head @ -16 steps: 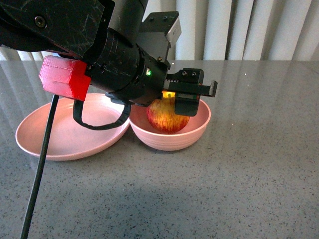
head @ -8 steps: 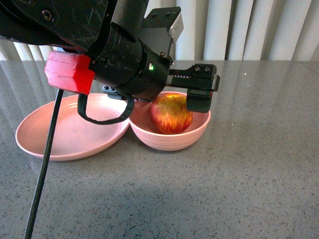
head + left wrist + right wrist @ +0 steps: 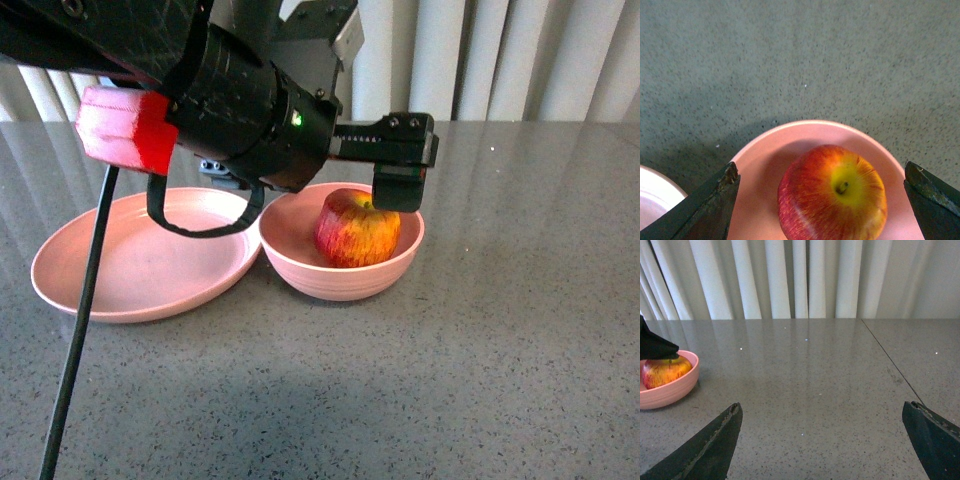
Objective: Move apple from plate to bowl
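Observation:
The red and yellow apple (image 3: 357,230) sits stem up inside the deep pink bowl (image 3: 335,280) at the table's middle. The shallow pink plate (image 3: 140,265) lies touching the bowl's left side, with nothing on it. My left gripper (image 3: 821,170) hangs open just above the apple (image 3: 832,200), one finger on each side and clear of it. One of its fingers (image 3: 400,190) shows over the bowl's far right rim. My right gripper (image 3: 821,407) stands open over bare table, well right of the bowl (image 3: 670,387) and apple (image 3: 662,371).
The grey speckled tabletop (image 3: 480,350) stretches to the front and right. A black cable (image 3: 75,350) hangs from the left arm in front of the plate. Pale curtains (image 3: 805,275) close off the back. A thin seam (image 3: 890,365) runs across the table at right.
My left gripper has lifted off the apple and risen above the bowl. The apple stays in the bowl and has settled a little to the right.

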Controlling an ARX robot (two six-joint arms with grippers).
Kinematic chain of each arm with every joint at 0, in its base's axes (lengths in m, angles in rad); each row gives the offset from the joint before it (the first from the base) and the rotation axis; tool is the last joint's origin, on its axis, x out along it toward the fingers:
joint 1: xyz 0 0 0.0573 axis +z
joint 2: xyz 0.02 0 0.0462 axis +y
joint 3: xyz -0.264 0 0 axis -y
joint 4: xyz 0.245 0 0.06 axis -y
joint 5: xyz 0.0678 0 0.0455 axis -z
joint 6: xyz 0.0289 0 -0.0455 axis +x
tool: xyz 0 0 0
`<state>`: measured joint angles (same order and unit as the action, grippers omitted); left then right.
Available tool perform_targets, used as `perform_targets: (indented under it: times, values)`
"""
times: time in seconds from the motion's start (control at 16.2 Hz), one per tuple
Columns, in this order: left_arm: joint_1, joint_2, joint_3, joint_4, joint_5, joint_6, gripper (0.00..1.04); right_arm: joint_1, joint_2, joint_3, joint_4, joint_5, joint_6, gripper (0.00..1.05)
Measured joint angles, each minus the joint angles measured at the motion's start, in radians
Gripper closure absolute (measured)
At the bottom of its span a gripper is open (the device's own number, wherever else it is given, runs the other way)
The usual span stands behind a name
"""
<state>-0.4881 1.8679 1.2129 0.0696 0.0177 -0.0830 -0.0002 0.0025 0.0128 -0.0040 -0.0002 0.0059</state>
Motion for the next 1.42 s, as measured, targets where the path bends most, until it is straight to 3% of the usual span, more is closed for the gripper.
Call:
perform_targets:
  times: [0.37,0.68,0.74,0.8,0.98,1.23,1.42]
  values:
    - [0.022,-0.23,-0.058,0.102,-0.015,-0.015,0.07,0.0,0.0,0.0,0.0,0.0,0.0,0.07]
    - [0.184,-0.602,-0.289,0.198,-0.072,0.034,0.09,0.0,0.0,0.0,0.0,0.0,0.0,0.07]
    - [0.221,-0.691,-0.388,0.302,-0.196,0.053,0.21,0.0,0.0,0.0,0.0,0.0,0.0,0.07]
    - [0.257,-0.772,-0.488,0.351,-0.231,0.061,0.32,0.0,0.0,0.0,0.0,0.0,0.0,0.07]
    - [0.322,-0.888,-0.746,0.432,-0.184,0.065,0.7,0.0,0.0,0.0,0.0,0.0,0.0,0.07]
    - [0.368,-1.004,-0.888,0.481,-0.142,0.065,1.04,0.0,0.0,0.0,0.0,0.0,0.0,0.07]
    - [0.395,-1.065,-0.975,0.483,-0.116,0.066,1.04,0.0,0.0,0.0,0.0,0.0,0.0,0.07]
